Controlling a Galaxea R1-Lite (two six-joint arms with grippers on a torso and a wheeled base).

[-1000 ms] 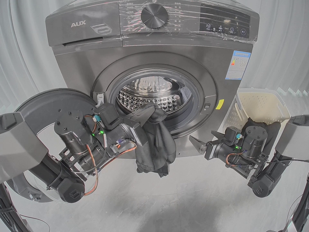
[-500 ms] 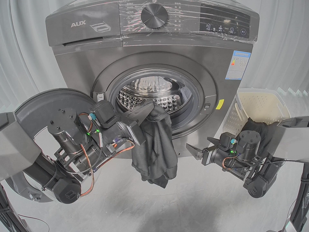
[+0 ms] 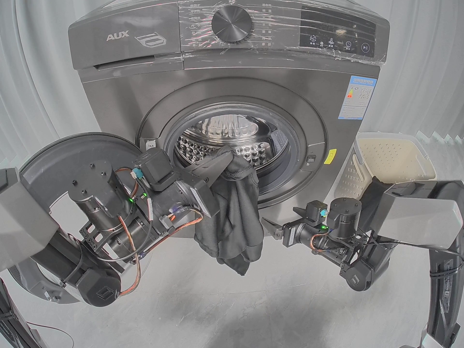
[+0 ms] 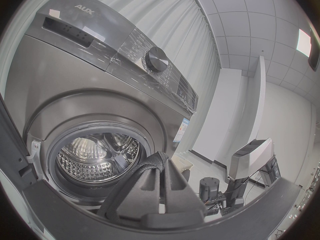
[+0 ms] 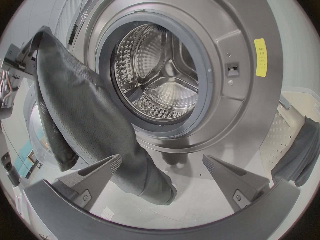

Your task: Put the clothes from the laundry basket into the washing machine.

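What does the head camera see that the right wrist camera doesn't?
Head view: the knob and button panel on top of the washer. Right wrist view: the drum's back wall, deep inside. Both: the cloth hanging from the shut left tool at the drum's mouth, the open right tool, and the basket with a dark garment over its rim.

Pale pleated curtain (image 3: 29, 73) behind, smooth grey floor (image 3: 290, 305), tiled ceiling (image 4: 253, 17) with lit panel (image 4: 304, 42).

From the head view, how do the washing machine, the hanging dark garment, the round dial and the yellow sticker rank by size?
1. washing machine, largest
2. dark garment, hanging nearer the camera
3. round dial
4. yellow sticker, smallest
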